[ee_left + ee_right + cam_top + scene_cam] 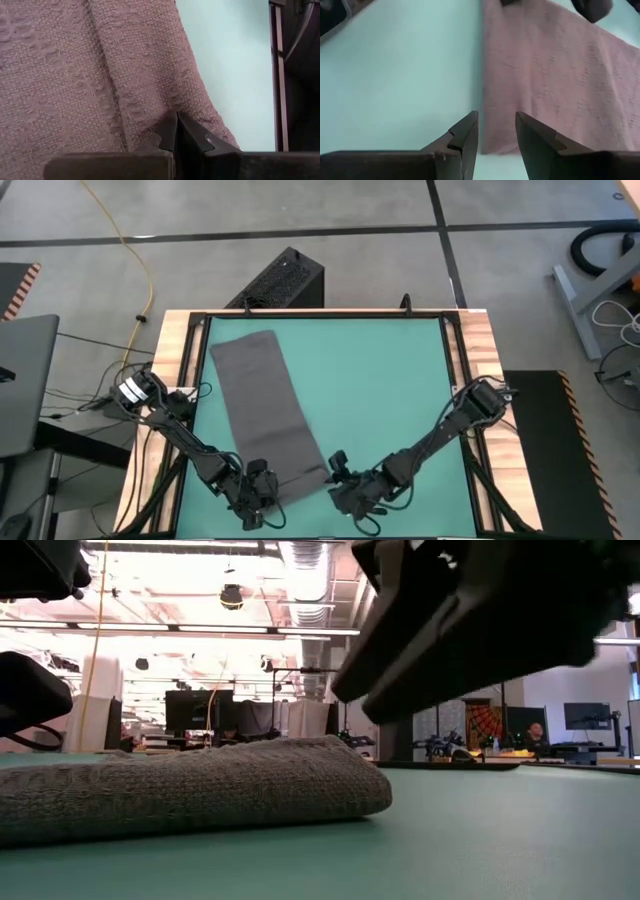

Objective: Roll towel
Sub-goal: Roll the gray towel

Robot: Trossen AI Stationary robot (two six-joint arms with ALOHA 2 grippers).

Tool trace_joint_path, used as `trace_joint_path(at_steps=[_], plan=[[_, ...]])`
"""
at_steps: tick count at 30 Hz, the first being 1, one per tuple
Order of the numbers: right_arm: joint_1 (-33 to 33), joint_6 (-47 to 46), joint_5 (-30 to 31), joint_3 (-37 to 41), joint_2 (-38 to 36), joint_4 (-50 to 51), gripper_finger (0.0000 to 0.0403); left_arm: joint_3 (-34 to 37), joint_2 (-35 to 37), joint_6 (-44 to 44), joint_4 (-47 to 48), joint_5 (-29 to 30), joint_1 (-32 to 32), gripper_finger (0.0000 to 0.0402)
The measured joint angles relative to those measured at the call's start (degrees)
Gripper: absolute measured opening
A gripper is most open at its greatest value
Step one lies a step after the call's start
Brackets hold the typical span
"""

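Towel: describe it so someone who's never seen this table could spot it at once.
On the green table, look at the left half: a long dark grey strip, the towel, runs from the far edge down toward the near edge, tilted slightly. Its near end lies between the left gripper, shut at its edge, and the open right gripper. It is the only cloth there.

Both arms are dark, almost black, built of slim links with thicker round joints. The left arm [180, 435], in the lower left of the high view, has a white label at its base and thin black cables beside it. The right arm [440, 435], lower right, looks the same. The fingers [465, 137] are dark, pointed, with stepped notches.
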State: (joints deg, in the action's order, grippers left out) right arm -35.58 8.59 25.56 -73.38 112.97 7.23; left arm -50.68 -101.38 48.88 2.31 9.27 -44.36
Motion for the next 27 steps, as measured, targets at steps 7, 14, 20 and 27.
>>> trace_joint_path(at_steps=[7,14,20,27], plan=[[1.9,-0.8,-3.3,0.0,-0.1,-2.2,0.0199,0.0,0.0,-0.2,-0.2,0.0,0.4,0.0000],[2.7,1.5,-4.4,-0.1,2.4,-3.8,0.0254,0.0,0.0,-1.0,-0.5,0.2,0.5,0.0024],[3.5,3.9,-3.0,0.0,5.3,-3.1,0.0256,0.0,0.0,-1.7,-0.6,0.6,0.5,0.0061],[4.0,-0.7,-3.2,-0.3,6.9,-3.4,0.0249,-0.1,0.1,-3.0,-0.6,0.2,0.5,0.0093]])
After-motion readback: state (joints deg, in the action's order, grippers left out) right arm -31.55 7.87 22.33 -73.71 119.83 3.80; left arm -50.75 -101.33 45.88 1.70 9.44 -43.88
